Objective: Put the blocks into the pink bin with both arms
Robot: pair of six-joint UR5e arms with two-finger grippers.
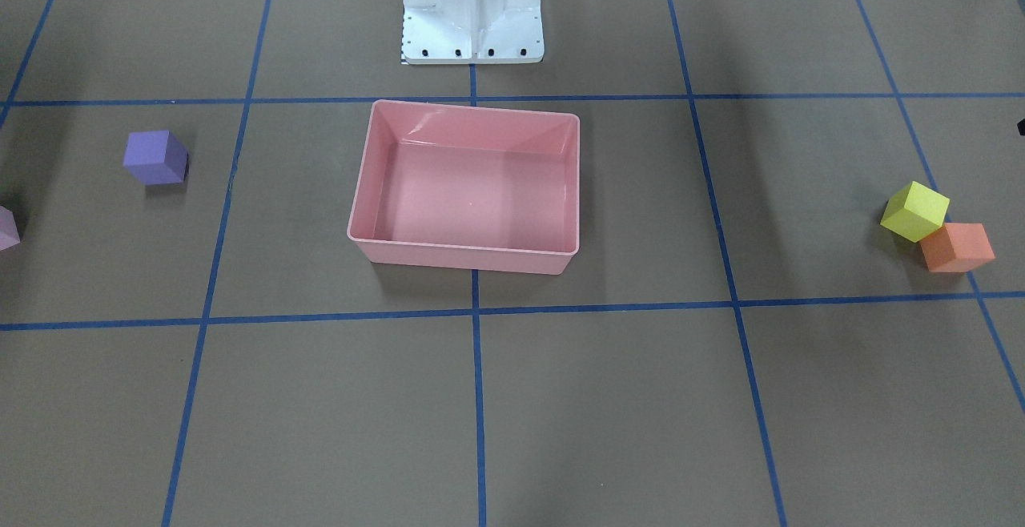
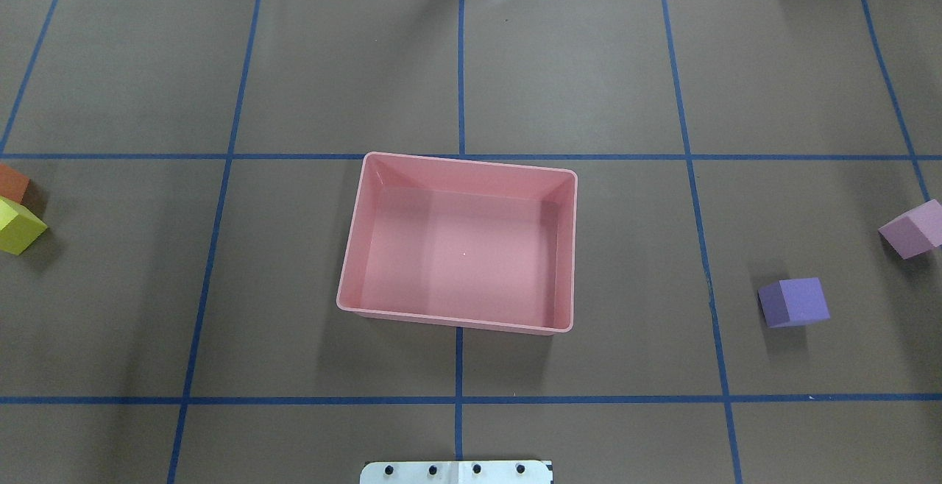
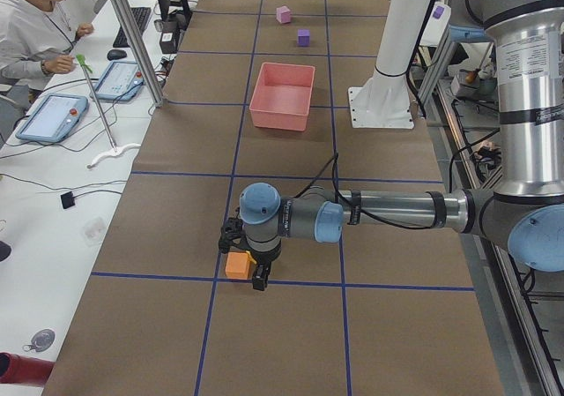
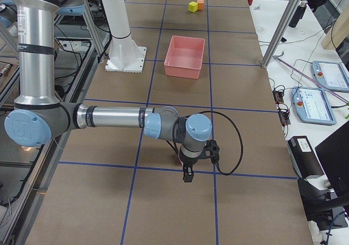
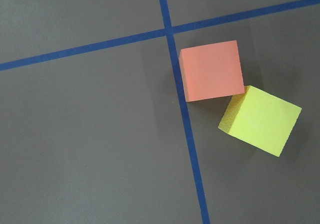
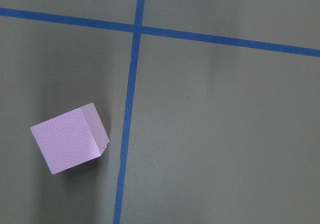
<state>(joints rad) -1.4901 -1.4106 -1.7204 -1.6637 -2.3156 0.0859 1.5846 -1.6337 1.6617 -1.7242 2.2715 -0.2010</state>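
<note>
1. Brown paper crossed by blue tape lines [image 2: 460, 65] covers the desk [image 2: 589, 65]. The pink bin [image 1: 464, 256] sits empty, well apart from both hands.
2. The left hand [image 3: 251, 268] hangs over the orange block [image 5: 212, 70] and yellow block [image 5: 261, 120], which touch at a corner. Closing on one could shove the other away.
3. Below the right hand [image 4: 188, 171], the light pink block [image 6: 70, 139] lies off to one side, so a straight descent could clip or miss it. The purple block [image 2: 793, 301] lies farther off.
4. The left hand is wide open; the right is open too, but how far cannot be told. With all four blocks on the desk, neither seems to hold one.
5. Both arms reaching the bin together could collide.
</note>
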